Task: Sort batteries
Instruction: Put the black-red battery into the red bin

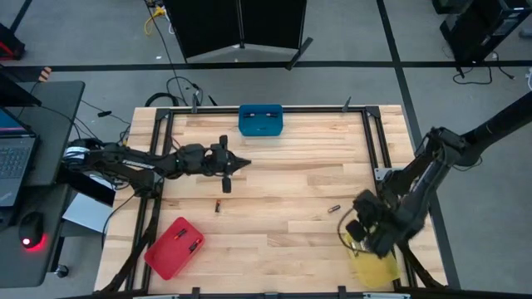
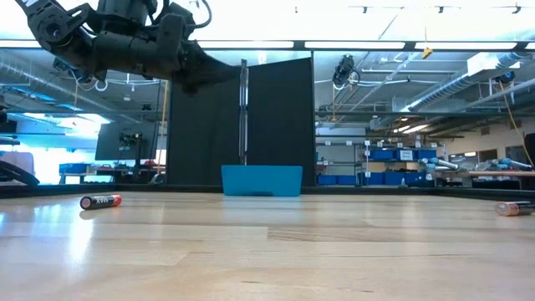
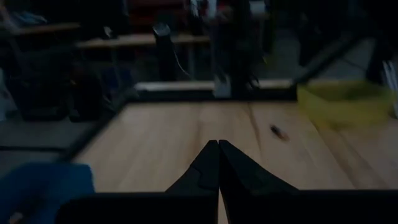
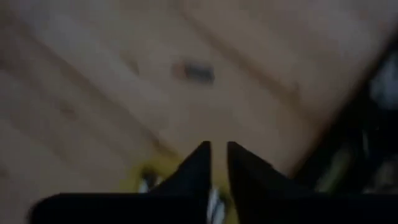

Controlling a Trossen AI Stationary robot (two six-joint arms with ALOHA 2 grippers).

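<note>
High view, bench: a pale wooden bench (image 1: 274, 183) in a black frame, with a blue bin (image 1: 260, 120) at its far edge, a red bin (image 1: 174, 247) at the near left corner and a yellow bin (image 1: 376, 266) at the near right corner.
High view, batteries: one battery (image 1: 219, 206) lies left of centre on bare wood; another battery (image 1: 334, 208) lies right of centre, near the right arm. Two small ones show inside the red bin.
High view, left end effector (image 1: 241, 164): over the left middle of the bench, pointing right, its tips drawn to one point, nothing in them.
High view, right end effector (image 1: 357, 232): well above the far rim of the yellow bin; its fingers are too small to judge here.
Low view: the dark battery with a red end (image 2: 100, 201) lies on the left, a copper-ended battery (image 2: 512, 208) at the right edge, the blue bin (image 2: 262, 181) at the far middle. The left arm hangs high at the upper left.
Left wrist view: the left end effector (image 3: 218, 148) has its fingers pressed together and empty; beyond it a battery (image 3: 277, 131) lies on the wood, with the yellow bin (image 3: 342, 102) farther off.
Right wrist view: the right end effector (image 4: 218, 149) shows a narrow gap between its fingers with nothing gripped; a blurred battery (image 4: 198, 71) lies on the wood ahead, and yellow shows under the fingers.
</note>
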